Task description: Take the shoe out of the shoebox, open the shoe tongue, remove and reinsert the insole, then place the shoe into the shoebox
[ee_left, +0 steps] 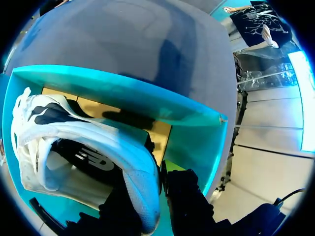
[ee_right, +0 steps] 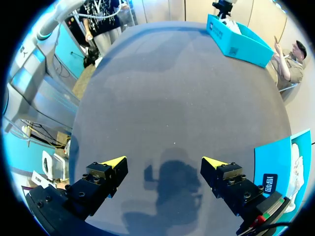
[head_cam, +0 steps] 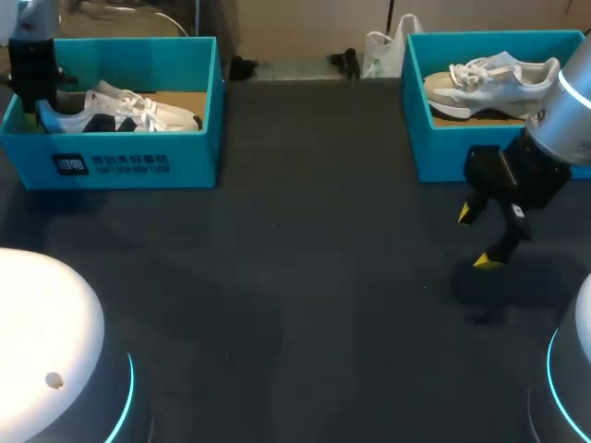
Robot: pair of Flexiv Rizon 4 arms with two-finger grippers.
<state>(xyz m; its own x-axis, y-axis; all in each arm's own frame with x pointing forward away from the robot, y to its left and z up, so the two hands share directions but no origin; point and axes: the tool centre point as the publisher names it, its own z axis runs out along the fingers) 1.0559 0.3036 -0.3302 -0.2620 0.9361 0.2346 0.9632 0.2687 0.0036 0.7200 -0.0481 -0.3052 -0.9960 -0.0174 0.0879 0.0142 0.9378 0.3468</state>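
Teal cardboard walls of the left shoebox (head_cam: 138, 166) enclose the white shoe (head_cam: 129, 109), which lies inside with its toe toward the middle of the table (head_cam: 295, 277). My left end effector (ee_left: 156, 199) is down at the box's outer end. Its fingers are narrow and pinch the heel wall, one inside the collar and one outside. I judge that the firmest edge to lower the shoe by. The shoe is being put back. My right end effector (ee_right: 165, 164) hovers wide open over the table in front of the other shoebox (head_cam: 443, 148), holding nothing, probably just waiting while the shoe is put away.
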